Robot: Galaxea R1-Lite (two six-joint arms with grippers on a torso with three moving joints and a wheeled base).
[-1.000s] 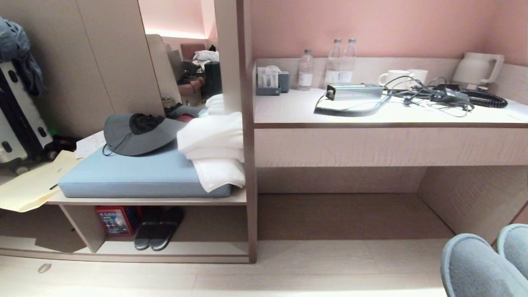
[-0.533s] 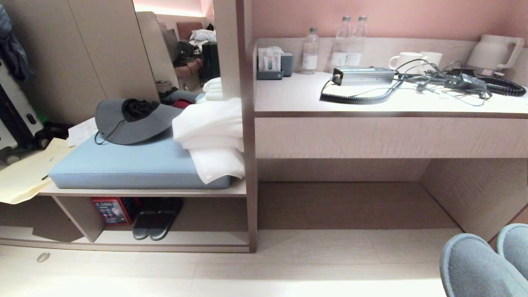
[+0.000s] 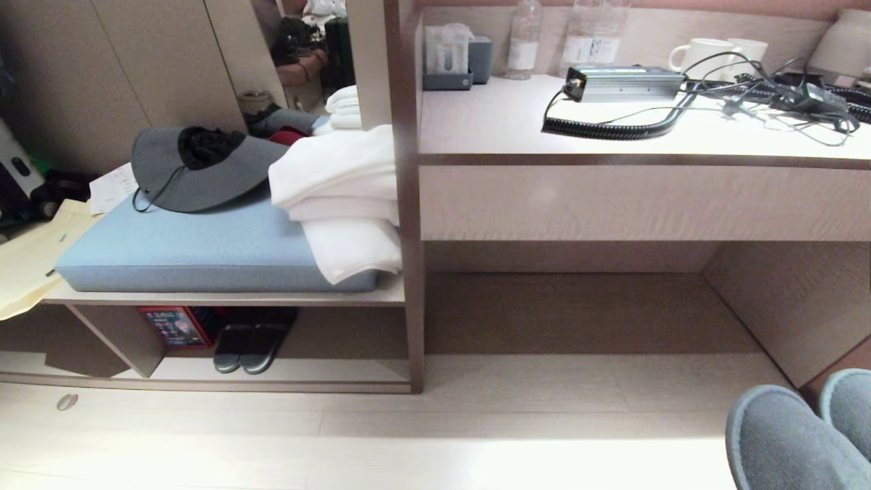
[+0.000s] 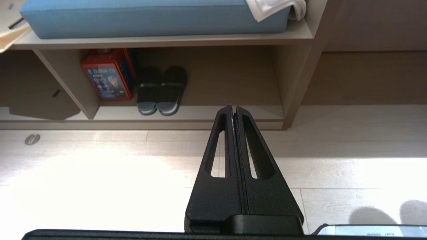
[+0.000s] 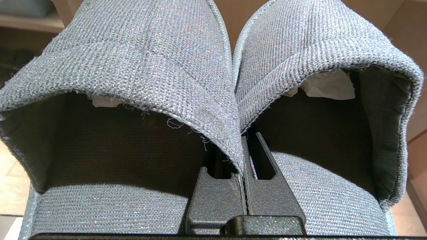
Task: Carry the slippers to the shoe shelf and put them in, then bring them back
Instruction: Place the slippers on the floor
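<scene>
At the lower right of the head view, the slippers (image 3: 803, 435) hang toes-forward above the pale floor (image 3: 476, 435), well apart from the shoe shelf (image 3: 340, 371) at lower left. The right wrist view shows why: the right claw (image 5: 244, 156) is clamped on the two inner edges of the pair, pinched together between its closed fingers, so both slippers ride as one load. The left claw (image 4: 233, 110) is shut on nothing and points toward the shelf opening, idle.

Inside the shelf, another dark pair (image 3: 248, 344) sits beside a red box (image 3: 178, 327), with bare board free to their right. Above lie a blue cushion (image 3: 204, 252), a grey hat (image 3: 197, 170) and folded white towels (image 3: 340, 204); the counter (image 3: 612, 136) to the right carries cables and cups.

By this showing the pickup is done and the carry is under way. Reaching the shelf, setting the pair in and bringing it back all appear to remain.
</scene>
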